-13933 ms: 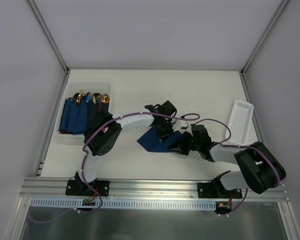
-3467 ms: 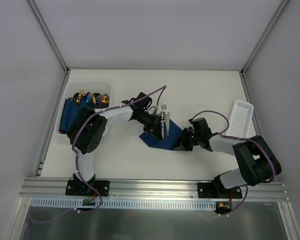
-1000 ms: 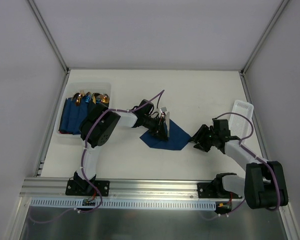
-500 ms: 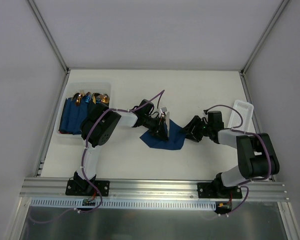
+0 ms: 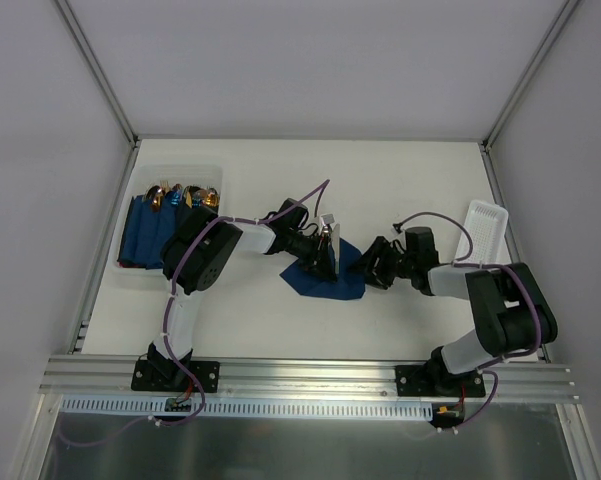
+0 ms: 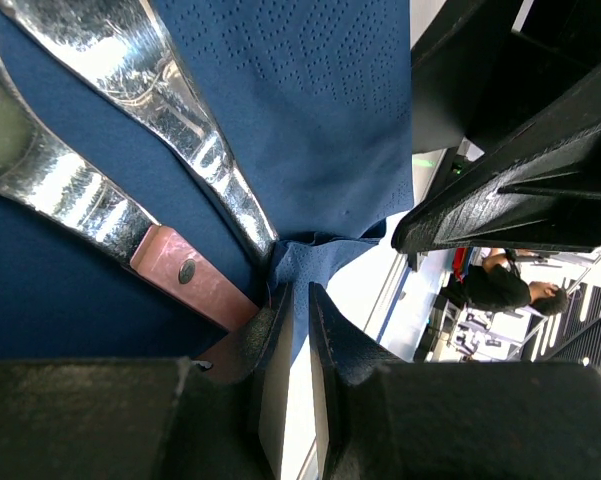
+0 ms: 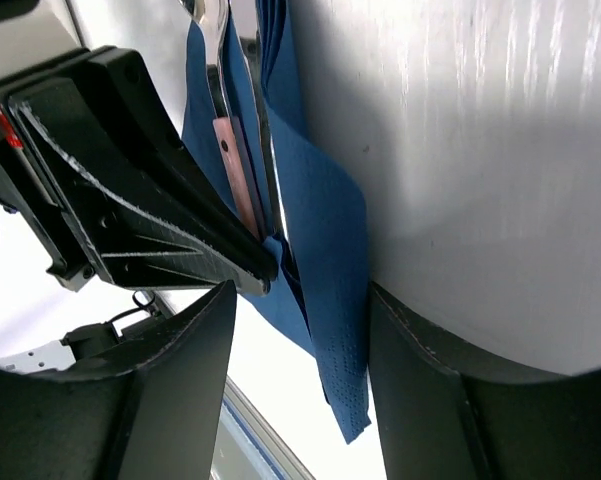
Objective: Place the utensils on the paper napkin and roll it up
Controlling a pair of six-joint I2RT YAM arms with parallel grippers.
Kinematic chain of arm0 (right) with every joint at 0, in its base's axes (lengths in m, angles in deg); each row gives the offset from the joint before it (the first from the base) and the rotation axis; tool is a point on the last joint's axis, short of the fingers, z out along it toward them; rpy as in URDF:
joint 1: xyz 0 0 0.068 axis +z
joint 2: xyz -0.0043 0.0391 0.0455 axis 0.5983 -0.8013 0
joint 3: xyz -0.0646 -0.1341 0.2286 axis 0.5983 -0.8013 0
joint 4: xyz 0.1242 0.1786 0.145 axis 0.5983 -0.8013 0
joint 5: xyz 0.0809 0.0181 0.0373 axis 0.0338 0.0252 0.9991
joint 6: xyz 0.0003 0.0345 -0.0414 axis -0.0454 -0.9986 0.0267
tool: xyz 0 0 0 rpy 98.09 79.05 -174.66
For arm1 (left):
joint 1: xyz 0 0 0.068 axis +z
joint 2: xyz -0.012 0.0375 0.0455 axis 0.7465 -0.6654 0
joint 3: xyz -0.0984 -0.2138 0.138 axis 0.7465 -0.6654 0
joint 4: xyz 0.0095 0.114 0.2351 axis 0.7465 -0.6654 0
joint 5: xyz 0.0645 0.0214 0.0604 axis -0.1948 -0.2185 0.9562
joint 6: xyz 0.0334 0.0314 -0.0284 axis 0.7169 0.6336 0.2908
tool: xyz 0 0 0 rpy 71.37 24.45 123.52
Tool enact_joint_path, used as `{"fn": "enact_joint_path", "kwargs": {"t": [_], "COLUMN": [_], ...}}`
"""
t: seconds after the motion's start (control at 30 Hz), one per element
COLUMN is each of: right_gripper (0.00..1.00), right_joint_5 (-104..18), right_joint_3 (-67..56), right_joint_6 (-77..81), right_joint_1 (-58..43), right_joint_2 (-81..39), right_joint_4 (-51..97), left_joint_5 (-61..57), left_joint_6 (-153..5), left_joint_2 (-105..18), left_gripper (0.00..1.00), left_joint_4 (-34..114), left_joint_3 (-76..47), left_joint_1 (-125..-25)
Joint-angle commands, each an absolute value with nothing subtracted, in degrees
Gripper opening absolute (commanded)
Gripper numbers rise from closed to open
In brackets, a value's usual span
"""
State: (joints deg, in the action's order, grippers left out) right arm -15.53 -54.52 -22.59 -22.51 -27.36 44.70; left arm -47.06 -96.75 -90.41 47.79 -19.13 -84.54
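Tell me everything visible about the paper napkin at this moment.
The paper napkin is a thin, dark navy sheet with dotted embossing, lying on the white table. Silver utensils lie across it. The left gripper is shut on a raised fold of it beside them; one loose corner lies between the right gripper's open fingers.

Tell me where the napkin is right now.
In the top view the napkin lies near the middle of the table, pinched by the left gripper, with the open right gripper at its right corner.
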Motion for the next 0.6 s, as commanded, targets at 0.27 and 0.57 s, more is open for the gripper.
{"fn": "enact_joint_path", "kwargs": {"t": [0.27, 0.57], "right_gripper": [0.54, 0.43], "right_joint_5": [-19.8, -22.1], "right_joint_3": [-59.6, -53.9], "right_joint_6": [-21.2, -21.6], "right_joint_1": [-20.7, -17.5], "right_joint_2": [-22.9, -24.0], "right_joint_4": [41.0, 38.4], "left_joint_5": [-44.7, -44.5], "left_joint_6": [-95.8, -95.7], "left_joint_2": [-92.0, -91.8], "left_gripper": [0.13, 0.13], "left_joint_4": [45.7, 45.6], "left_joint_3": [-18.6, -18.7], "left_joint_1": [-83.4, -83.2]}}
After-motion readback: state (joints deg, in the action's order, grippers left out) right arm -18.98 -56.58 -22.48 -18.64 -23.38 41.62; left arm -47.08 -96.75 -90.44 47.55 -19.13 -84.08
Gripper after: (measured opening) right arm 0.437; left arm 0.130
